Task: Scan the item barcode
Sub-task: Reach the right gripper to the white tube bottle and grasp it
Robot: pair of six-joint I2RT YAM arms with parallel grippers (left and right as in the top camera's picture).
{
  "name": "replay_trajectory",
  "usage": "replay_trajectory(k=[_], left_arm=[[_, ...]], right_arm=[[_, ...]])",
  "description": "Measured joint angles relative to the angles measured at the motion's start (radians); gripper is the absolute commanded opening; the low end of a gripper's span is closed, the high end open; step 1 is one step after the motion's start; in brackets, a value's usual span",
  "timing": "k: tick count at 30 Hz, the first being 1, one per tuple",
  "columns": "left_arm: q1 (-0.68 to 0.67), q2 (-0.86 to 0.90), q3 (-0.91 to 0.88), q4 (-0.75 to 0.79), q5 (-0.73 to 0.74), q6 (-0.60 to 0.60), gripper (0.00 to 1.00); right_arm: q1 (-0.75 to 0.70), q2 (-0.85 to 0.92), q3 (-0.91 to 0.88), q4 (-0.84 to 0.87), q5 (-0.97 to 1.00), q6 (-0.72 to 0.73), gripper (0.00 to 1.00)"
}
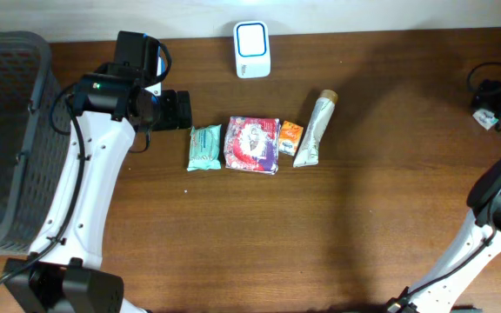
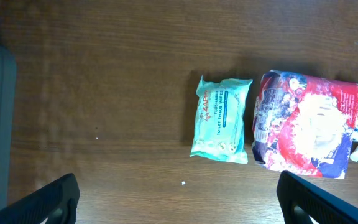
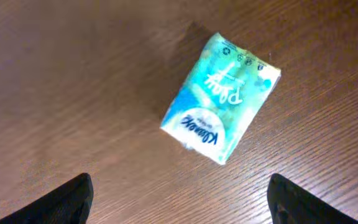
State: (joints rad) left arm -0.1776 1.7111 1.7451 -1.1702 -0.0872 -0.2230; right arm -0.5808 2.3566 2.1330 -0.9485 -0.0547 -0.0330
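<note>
At the far right, our right end effector (image 3: 179, 177) stands with its fingers apart above a Kleenex tissue pack (image 3: 221, 96), which lies free on the bench (image 3: 73, 74), probably kept clear of the row. Our left end effector (image 2: 178, 176), also spread wide, faces the toilet wipes pack (image 2: 221, 118), first in line beside the red snack bag (image 2: 303, 124) and seemingly lined up for pickup. Farthest off, the white barcode scanner (image 1: 252, 49) sits face-up.

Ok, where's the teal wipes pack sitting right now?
In the overhead view, the teal wipes pack lies at the end of the row nearest the left hand, right beside the red-and-white packet.
</note>
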Motion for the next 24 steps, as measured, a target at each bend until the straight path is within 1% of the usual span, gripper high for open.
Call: replay_trajectory(k=[1, 2, 3, 4, 5, 6, 7, 9, 10, 11, 13, 16, 17, 19, 22, 24], left_arm=[[0.0, 0.0, 0.0, 0.0, 0.0, 0.0, 0.99], [0.0, 0.0, 0.0, 0.0, 0.0, 0.0, 0.99], [0.0, 0.0, 0.0, 0.0, 0.0, 0.0, 0.99], [0.0, 0.0, 0.0, 0.001, 0.0, 0.0, 0.99], [0.0, 0.0, 0.0, -0.002, 0.0, 0.0, 0.99], [0.0, 0.0, 0.0, 0.0, 0.0, 0.0, 0.99], [0.0, 0.0, 0.0, 0.0, 0.0, 0.0, 0.99], [0.0, 0.0, 0.0, 0.0, 0.0, 0.0, 0.99], [0.0, 0.0, 0.0, 0.0, 0.0, 0.0, 0.99], [0.0, 0.0, 0.0, 0.0, 0.0, 0.0, 0.99], [0.0, 0.0, 0.0, 0.001, 0.0, 0.0, 0.99], [0.0, 0.0, 0.0, 0.0, 0.0, 0.0, 0.99], [0.0, 0.0, 0.0, 0.0, 0.0, 0.0, 0.99], [0.0, 0.0, 0.0, 0.0, 0.0, 0.0, 0.99], [0.0, 0.0, 0.0, 0.0, 0.0, 0.0, 0.99], [0.0, 0.0, 0.0, 0.0, 0.0, 0.0, 0.99]], right_arm=[[0.0, -0.043, 0.0, -0.026, -0.13, 0.008, 0.84], [0.003, -0.105, 0.0, -0.057, -0.387, 0.011, 0.84], [0.016, -0.137, 0.004, -0.157, -0.607, 0.014, 0.89], [0.032, -0.14, 0.009, -0.246, -0.673, 0.016, 0.91], [0.061, -0.14, 0.008, -0.299, -0.695, 0.018, 0.91], [0.118, -0.139, 0.003, -0.35, -0.692, 0.016, 0.96], [0.171, -0.139, 0.003, -0.376, -0.672, 0.017, 0.99], [0.322, -0.139, -0.008, -0.389, -0.606, 0.015, 0.99], [0.361, -0.139, -0.02, -0.379, -0.591, 0.017, 0.99], [0.432, -0.139, -0.048, -0.366, -0.57, 0.026, 0.99], [0.509, -0.139, -0.11, -0.287, -0.552, 0.098, 0.99], [0.577, -0.138, -0.229, -0.183, -0.5, 0.217, 0.99], [0.585, -0.138, -0.259, -0.161, -0.49, 0.229, 0.99], [0.589, -0.137, -0.327, -0.092, -0.464, 0.295, 0.99], [0.589, -0.137, -0.422, 0.011, -0.45, 0.361, 0.95], [0.589, -0.14, -0.468, 0.065, -0.451, 0.378, 0.86]])
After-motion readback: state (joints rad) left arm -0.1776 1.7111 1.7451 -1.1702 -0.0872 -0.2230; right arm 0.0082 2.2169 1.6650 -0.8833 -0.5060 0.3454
